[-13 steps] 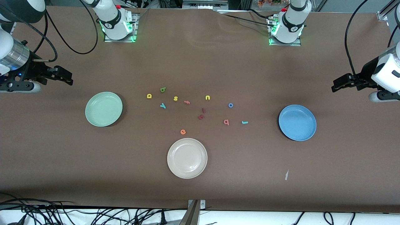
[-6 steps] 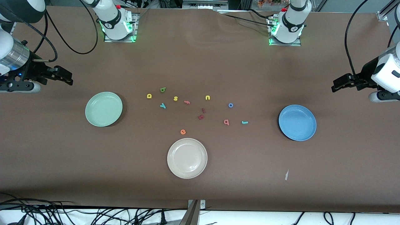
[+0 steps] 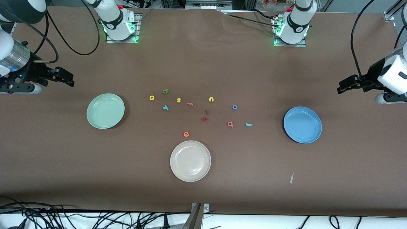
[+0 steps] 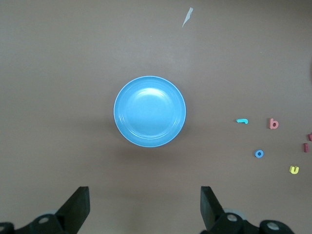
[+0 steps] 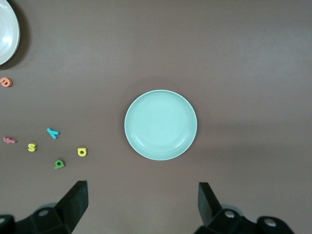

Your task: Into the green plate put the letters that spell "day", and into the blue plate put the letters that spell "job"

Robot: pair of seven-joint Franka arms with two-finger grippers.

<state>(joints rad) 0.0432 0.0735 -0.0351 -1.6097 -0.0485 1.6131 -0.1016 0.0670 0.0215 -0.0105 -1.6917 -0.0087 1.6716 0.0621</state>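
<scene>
The yellow "a" (image 3: 152, 98), dark green "d" (image 3: 165, 91) and teal "y" (image 3: 165, 107) lie loose mid-table, toward the green plate (image 3: 105, 111). The blue "o" (image 3: 234, 107), pink "b" (image 3: 230, 124) and teal "j" (image 3: 249, 124) lie toward the blue plate (image 3: 302, 125). Neither plate has anything in it. My right gripper (image 3: 70, 80) hangs open and empty over bare table beside the green plate (image 5: 160, 125). My left gripper (image 3: 341, 87) hangs open and empty over bare table beside the blue plate (image 4: 149, 111).
A beige-white plate (image 3: 190, 161) sits nearer the front camera, with an orange "e" (image 3: 186, 134) by its rim. A yellow "s" (image 3: 178, 100), yellow "u" (image 3: 211, 99), pink "f" (image 3: 190, 104) and two dark red letters (image 3: 204, 119) lie among the others. A white scrap (image 3: 291, 178) lies near the front edge.
</scene>
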